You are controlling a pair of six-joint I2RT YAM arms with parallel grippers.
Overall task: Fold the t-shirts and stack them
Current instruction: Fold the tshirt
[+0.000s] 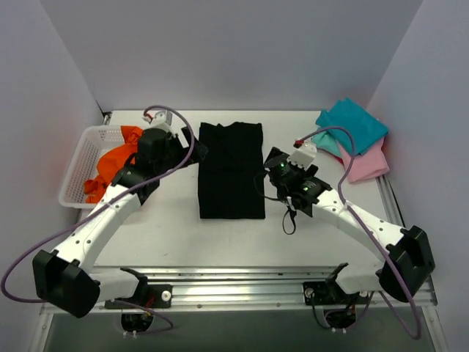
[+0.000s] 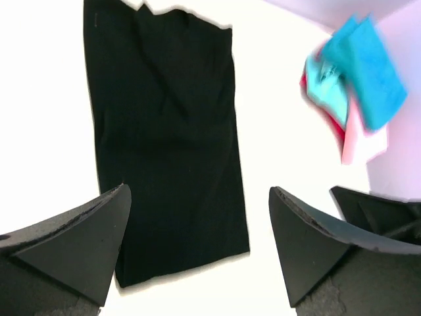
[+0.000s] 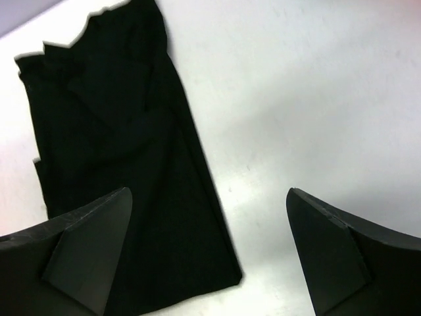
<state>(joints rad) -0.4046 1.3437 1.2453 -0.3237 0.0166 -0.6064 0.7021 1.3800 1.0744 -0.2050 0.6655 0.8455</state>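
My left gripper (image 1: 193,149) stands spread wide with nothing between its fingers, just off the far left edge of the black t-shirt (image 1: 231,170). My right gripper (image 1: 270,166) is spread just as wide and holds nothing either; it is close by the shirt's right edge, about halfway along. The black shirt lies flat in the middle of the table (image 1: 168,227), folded into a long narrow rectangle that runs away from my bases. Both wrist views look down on it between the parted fingers.

At the far right corner the teal t-shirt (image 1: 353,123) lies folded on top of the pink t-shirt (image 1: 364,163) — well apart from the black one. On the left the orange t-shirt (image 1: 116,158) sits crumpled in the white mesh basket (image 1: 80,161), part of it draped over the rim beside my left arm.
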